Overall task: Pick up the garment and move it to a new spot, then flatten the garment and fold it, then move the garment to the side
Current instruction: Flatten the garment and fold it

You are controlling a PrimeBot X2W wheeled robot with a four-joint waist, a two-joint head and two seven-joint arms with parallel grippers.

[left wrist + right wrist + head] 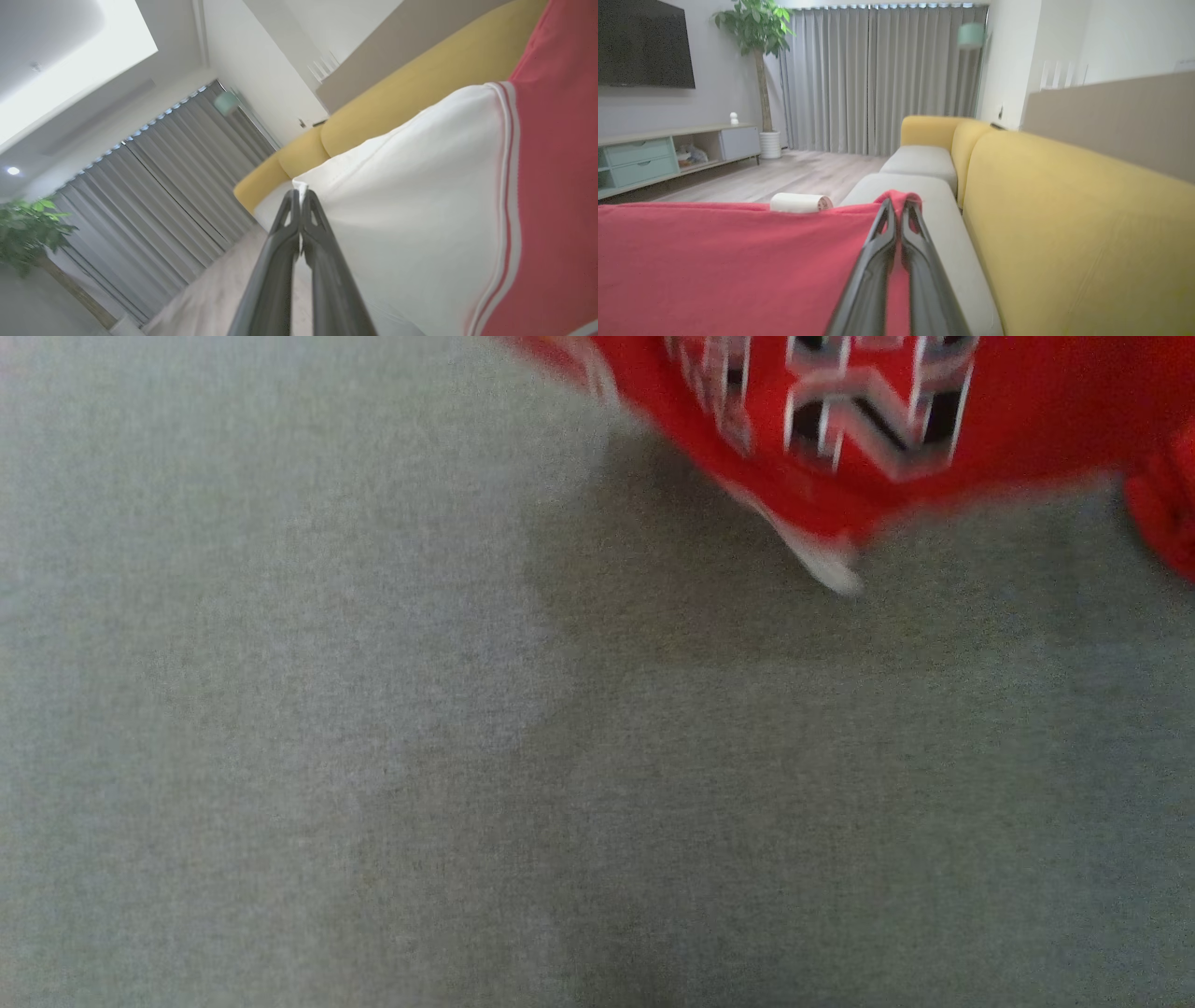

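While the left gripper pointed nearly level, it pinched the garment's white corner, fully closed; right gripper, level along the sofa, closed tight on its red edge.

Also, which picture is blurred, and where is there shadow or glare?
Head view: motion blur smears the garment, which casts a shadow on the grey surface. Left wrist view: the ceiling light is blown out. Right wrist view: sharp, evenly lit.

Grey sofa seat, the garment at its far side
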